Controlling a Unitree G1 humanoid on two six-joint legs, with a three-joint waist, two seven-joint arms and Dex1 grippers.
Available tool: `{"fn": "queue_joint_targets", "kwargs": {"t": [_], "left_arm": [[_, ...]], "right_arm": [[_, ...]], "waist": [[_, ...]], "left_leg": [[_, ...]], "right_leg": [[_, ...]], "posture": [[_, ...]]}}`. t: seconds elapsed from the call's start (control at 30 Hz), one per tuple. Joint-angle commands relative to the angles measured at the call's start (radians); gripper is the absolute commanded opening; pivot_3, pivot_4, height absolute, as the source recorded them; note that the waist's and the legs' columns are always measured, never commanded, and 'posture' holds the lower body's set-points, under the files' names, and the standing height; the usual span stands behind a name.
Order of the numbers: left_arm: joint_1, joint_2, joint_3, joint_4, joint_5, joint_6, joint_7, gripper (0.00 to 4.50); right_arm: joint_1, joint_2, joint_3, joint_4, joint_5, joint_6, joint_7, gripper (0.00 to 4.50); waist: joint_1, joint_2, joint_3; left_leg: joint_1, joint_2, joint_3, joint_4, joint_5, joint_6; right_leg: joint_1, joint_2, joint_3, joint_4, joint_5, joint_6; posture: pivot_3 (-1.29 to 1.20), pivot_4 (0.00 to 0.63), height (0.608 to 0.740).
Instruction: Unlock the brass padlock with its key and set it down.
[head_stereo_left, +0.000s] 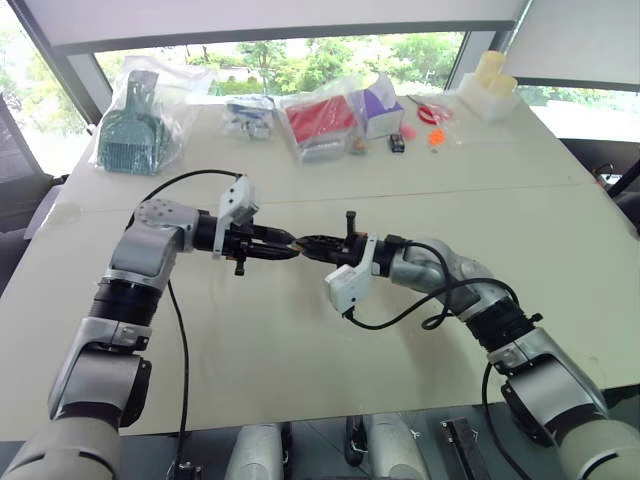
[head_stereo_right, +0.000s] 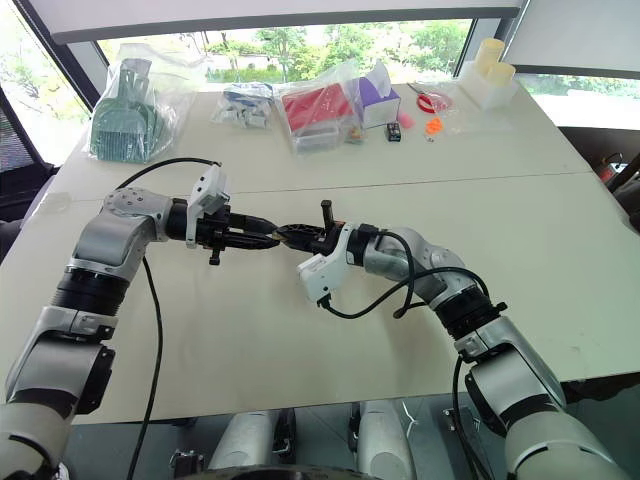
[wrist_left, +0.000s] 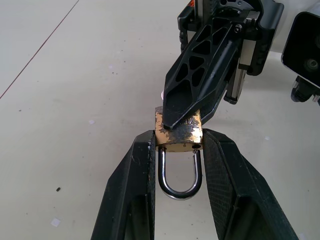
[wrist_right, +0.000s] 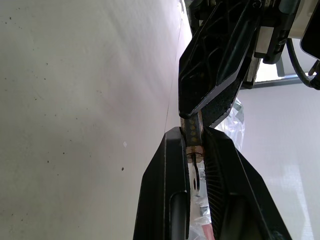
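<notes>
The brass padlock (wrist_left: 178, 136) is clamped by its sides between the two fingers of my left gripper (head_stereo_left: 283, 246), held above the table. Its silvery shackle (wrist_left: 180, 175) points back toward the left wrist and looks popped open. My right gripper (wrist_right: 194, 137) meets the left one tip to tip over the middle of the table. Its fingertips are closed on the faces of the padlock's body, and loose between the fingers sits the flat silvery key (wrist_right: 195, 182), whose blade runs into the padlock's bottom face (wrist_right: 192, 131). In the left eye view the padlock (head_stereo_left: 297, 244) is a small speck between the two grippers.
Along the table's far edge lie a bagged green item (head_stereo_left: 135, 125), a bagged red package (head_stereo_left: 320, 120), a purple box (head_stereo_left: 380, 105), red scissors (head_stereo_left: 432, 110) and a white container (head_stereo_left: 490, 90). The pale tabletop (head_stereo_left: 300, 370) spreads below the grippers.
</notes>
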Motion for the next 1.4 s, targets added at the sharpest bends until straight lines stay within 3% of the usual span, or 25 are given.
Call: {"fn": "queue_joint_targets", "kwargs": {"t": [0.03,0.3,0.5,0.6,0.9,1.4], "left_arm": [[-0.001,0.0,0.014,-0.039,-0.012,-0.013,0.019,2.13],[0.02,0.045,0.081,-0.074,-0.072,0.061,0.048,4.46],[0.018,0.076,0.143,-0.136,-0.152,0.171,0.077,4.46],[0.037,0.081,0.153,-0.163,-0.17,0.185,0.09,3.55],[0.114,0.049,0.104,-0.271,-0.182,0.194,0.13,0.05],[0.138,0.057,0.056,-0.187,-0.101,0.076,0.124,0.05]], "right_arm": [[-0.015,0.009,-0.015,-0.028,0.016,0.003,-0.007,0.0],[-0.002,0.001,-0.016,-0.026,0.031,0.011,0.012,0.0],[0.005,-0.002,-0.016,-0.024,0.042,0.014,0.024,0.0],[0.004,-0.001,-0.016,-0.019,0.046,0.014,0.027,0.0],[-0.004,0.007,-0.016,-0.013,0.046,0.013,0.024,0.0],[-0.004,0.005,-0.019,-0.021,0.047,0.016,0.025,0.0]], "waist": [[0.0,0.0,0.0],[-0.005,0.0,0.0],[-0.015,0.0,0.0],[-0.016,0.0,0.0],[-0.015,0.0,0.0],[-0.015,0.0,0.0]], "left_leg": [[0.0,0.0,0.0,0.0,0.0,0.0],[0.0,0.0,0.0,0.0,0.0,0.0],[0.0,0.0,0.0,0.0,0.0,0.0],[0.0,0.0,0.0,0.0,0.0,-0.001],[0.0,0.0,0.0,0.0,0.001,-0.002],[0.001,0.0,0.001,0.0,0.0,-0.001]], "right_leg": [[0.0,0.0,0.0,0.0,0.0,0.0],[0.0,0.0,0.0,0.0,0.0,0.0],[0.0,0.0,0.0,0.0,0.0,0.0],[0.0,0.0,0.0,0.0,0.0,0.0],[0.0,0.0,0.001,0.0,0.0,0.0],[0.0,0.0,0.001,0.0,0.0,0.0]], "posture": [[0.0,0.15,0.74],[0.0,0.15,0.74],[0.0,0.15,0.74],[0.0,0.15,0.74],[0.0,0.15,0.74],[0.0,0.15,0.74]]}}
